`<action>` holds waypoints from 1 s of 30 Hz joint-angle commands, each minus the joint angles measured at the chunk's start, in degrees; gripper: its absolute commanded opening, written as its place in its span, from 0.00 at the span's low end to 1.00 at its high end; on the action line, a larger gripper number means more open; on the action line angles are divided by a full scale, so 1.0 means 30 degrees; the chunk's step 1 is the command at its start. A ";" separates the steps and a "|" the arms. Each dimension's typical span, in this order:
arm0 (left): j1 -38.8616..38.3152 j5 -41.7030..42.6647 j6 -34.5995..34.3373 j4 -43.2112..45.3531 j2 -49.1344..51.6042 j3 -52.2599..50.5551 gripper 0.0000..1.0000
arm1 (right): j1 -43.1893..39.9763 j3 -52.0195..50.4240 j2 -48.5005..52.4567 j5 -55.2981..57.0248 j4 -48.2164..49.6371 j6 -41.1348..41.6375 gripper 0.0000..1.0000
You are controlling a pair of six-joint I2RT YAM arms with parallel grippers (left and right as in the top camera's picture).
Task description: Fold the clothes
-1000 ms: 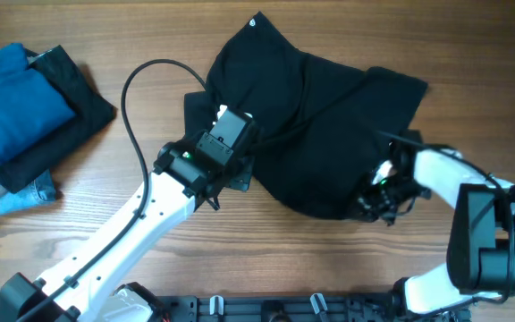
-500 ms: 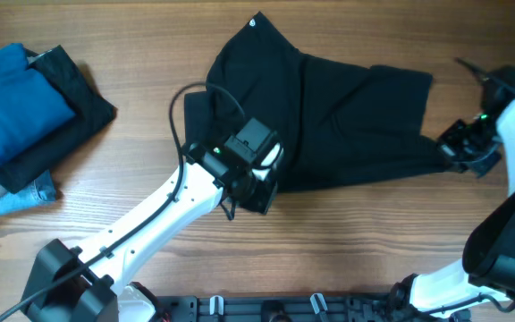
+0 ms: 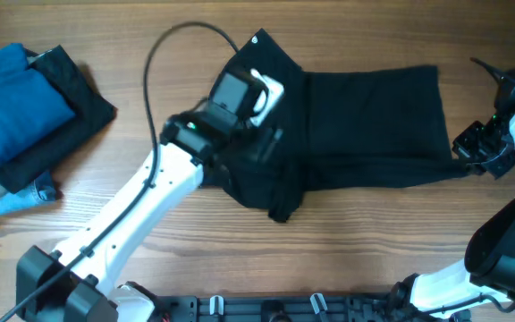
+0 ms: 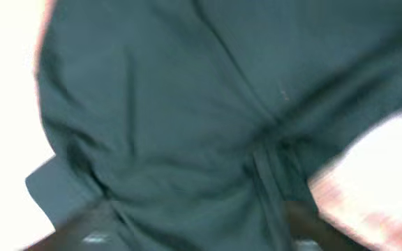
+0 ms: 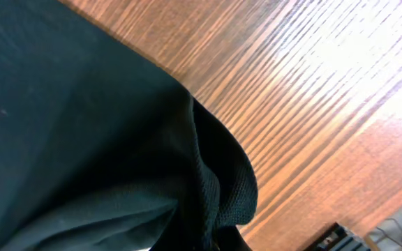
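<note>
The clothes, one black garment, lie stretched across the middle of the table, with a small white mark at the far tip. My left gripper hovers over the garment's bunched left part. Its fingers stand wide apart and open, and fabric fills the view below them. My right gripper is at the garment's right corner, shut on a gathered fold of mesh-textured cloth; its fingertips are hidden by the fabric.
A bright blue folded garment lies on a plain black folded cloth at the far left, with grey and denim pieces below. The left arm's cable loops above the table. A dark rail runs along the front edge.
My left gripper has opened, let go of the garment and moved toward the far side. The right gripper pulled its corner rightward earlier, so the garment now lies wider and flatter.
</note>
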 commanded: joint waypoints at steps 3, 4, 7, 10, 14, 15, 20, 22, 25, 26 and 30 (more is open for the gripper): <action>0.0342 0.2543 -0.2499 -0.1435 0.1588 0.0204 1.00 | -0.0073 0.0423 -0.0066 0.0845 -0.0029 -0.0415 0.04; 0.0299 0.3643 -0.3016 -0.2346 0.1814 0.0197 1.00 | -0.0073 0.0423 -0.0066 0.0852 -0.0015 -0.0408 0.04; -0.0029 0.6441 -0.4554 -0.5406 0.2528 0.0197 1.00 | -0.0073 0.0423 -0.0066 0.0852 -0.0007 -0.0415 0.04; -0.0525 0.7213 -0.6127 -0.8007 0.3249 0.0175 1.00 | -0.0073 0.0423 -0.0066 0.0852 -0.0007 -0.0430 0.05; -0.1392 0.7730 -0.7264 -0.9165 0.3869 0.0168 0.94 | -0.0073 0.0423 -0.0066 0.0845 0.0000 -0.0430 0.05; -0.1705 0.7898 -0.7264 -0.8954 0.3912 0.0168 0.91 | -0.0073 0.0423 -0.0066 0.0845 0.0000 -0.0430 0.05; -0.3847 0.5100 -0.7038 -0.7249 0.3934 0.0117 1.00 | -0.0073 0.0423 -0.0066 0.0838 -0.0051 -0.0838 0.05; -0.4656 0.3504 -0.7053 -0.6703 0.3934 -0.0284 1.00 | -0.0073 0.0423 -0.0066 0.0838 -0.0080 -0.0838 0.05; -0.5093 0.3526 -0.7104 -0.6135 0.3956 -0.1107 0.99 | -0.0073 0.0423 -0.0066 0.0838 -0.0080 -0.0838 0.05; -0.5129 0.3526 -0.7133 -0.5799 0.3971 -0.1596 0.98 | -0.0073 0.0423 -0.0066 0.0845 -0.0066 -0.0838 0.05; -0.5122 0.3534 -0.7133 -0.4663 0.3971 -0.2710 0.98 | -0.0073 0.0423 -0.0066 0.0838 -0.0007 -0.0845 0.05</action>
